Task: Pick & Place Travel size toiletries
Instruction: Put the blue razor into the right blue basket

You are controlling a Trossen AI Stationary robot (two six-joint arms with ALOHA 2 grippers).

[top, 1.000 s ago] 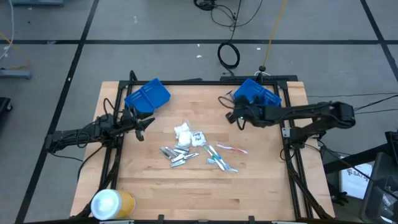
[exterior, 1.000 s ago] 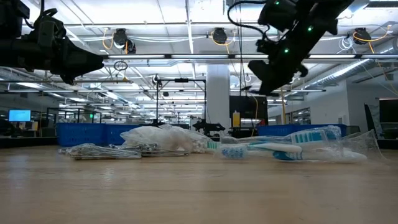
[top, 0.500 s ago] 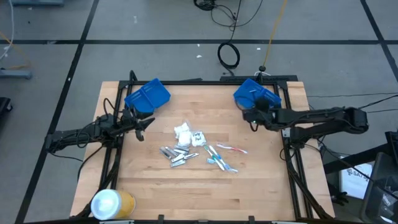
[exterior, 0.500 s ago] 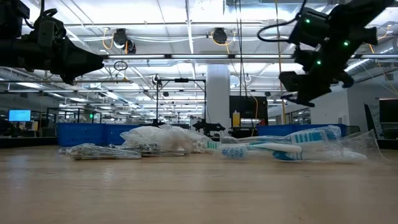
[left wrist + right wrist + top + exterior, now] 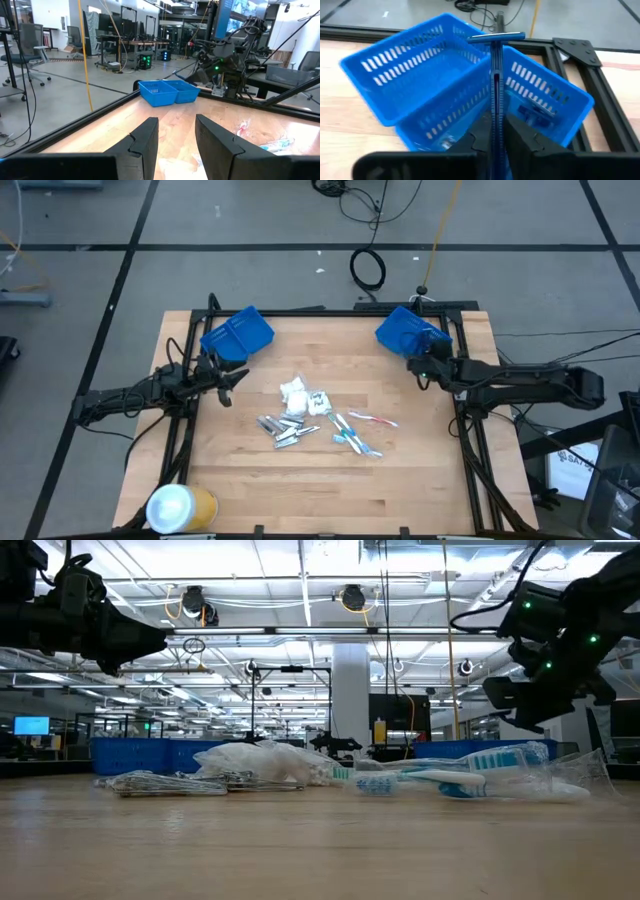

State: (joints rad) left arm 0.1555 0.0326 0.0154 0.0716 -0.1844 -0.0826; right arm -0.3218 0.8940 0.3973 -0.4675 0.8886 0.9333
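In the right wrist view my right gripper (image 5: 495, 126) is shut on a dark blue razor (image 5: 495, 75), just before the right blue bin (image 5: 435, 85). Seen from above, that gripper (image 5: 418, 366) is at the bin's near side (image 5: 410, 332), above the table. The other travel size toiletries lie in a pile at the table's middle (image 5: 318, 418): silver tubes (image 5: 282, 428), white packets (image 5: 293, 390) and toothbrushes (image 5: 358, 430). My left gripper (image 5: 176, 142) stands open and holds nothing, at the left edge (image 5: 232, 380), clear of the pile. My right gripper pinches the razor's handle (image 5: 495, 112) between its two fingers, and the handle runs along them. The razor's head (image 5: 496, 36) sticks out beyond the fingertips, crosswise, over the bin's rim. The razor is lifted clear of table and bin.
A second blue bin (image 5: 237, 333) sits at the far left corner. A yellow tub with a white lid (image 5: 180, 506) stands at the near left corner. A dark item (image 5: 534, 113) lies inside the right bin. Black frame rails (image 5: 468, 430) run along the table's sides.
My right gripper has gone toward the table's right edge and sunk lower, rolling about its own line. It now sits close to the right bin's near side. My left arm has kept still, and the pile has not shifted.
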